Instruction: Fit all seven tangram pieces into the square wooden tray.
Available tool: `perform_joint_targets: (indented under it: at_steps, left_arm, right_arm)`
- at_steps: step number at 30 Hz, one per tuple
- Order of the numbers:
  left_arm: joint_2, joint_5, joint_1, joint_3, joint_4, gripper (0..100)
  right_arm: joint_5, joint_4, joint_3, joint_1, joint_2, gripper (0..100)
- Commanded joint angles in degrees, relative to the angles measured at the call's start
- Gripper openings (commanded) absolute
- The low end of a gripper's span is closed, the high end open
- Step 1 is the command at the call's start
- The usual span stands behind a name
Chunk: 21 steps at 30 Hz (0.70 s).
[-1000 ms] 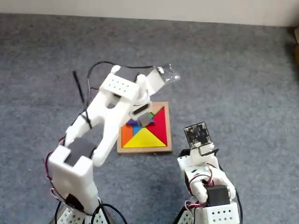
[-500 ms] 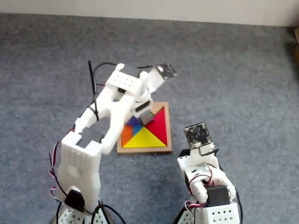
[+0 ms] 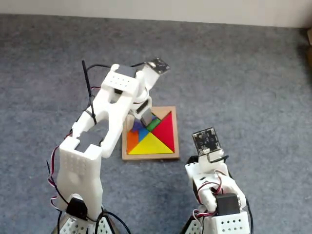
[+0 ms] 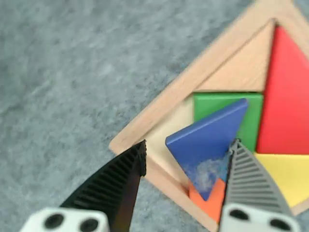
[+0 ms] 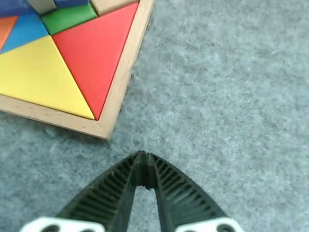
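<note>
Probably a small robotics lab or hobby workspace. The table (image 3: 253, 73) has a grey, carpet-like covering that runs to a pale wall strip (image 3: 195, 9). A white plastic arm (image 3: 97, 141) trailing loose wires (image 3: 87, 87) and a second arm with a bare camera board (image 3: 206, 140) flank a wooden tangram tray (image 3: 173, 155).

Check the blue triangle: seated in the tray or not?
Not seated. The blue triangle overlaps the green square and orange piece, with bare tray beside it.
</note>
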Motion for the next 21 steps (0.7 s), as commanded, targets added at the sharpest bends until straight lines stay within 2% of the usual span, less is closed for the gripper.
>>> perform_joint_targets:
  at_steps: [1,16,21]
  left_arm:
    - [-0.7,2.2,-2.2,-2.9,0.0,27]
    - [-1.1,3.1,-4.2,-2.9,-0.8,27]
    - [-6.2,3.1,-4.0,-3.1,1.0,27]
  right_arm:
    - [-0.4,0.3,6.7,0.7,-0.9,0.5]
    - [-0.4,0.3,6.7,0.7,-0.8,0.5]
    - [-0.4,0.3,6.7,0.7,-0.8,0.5]
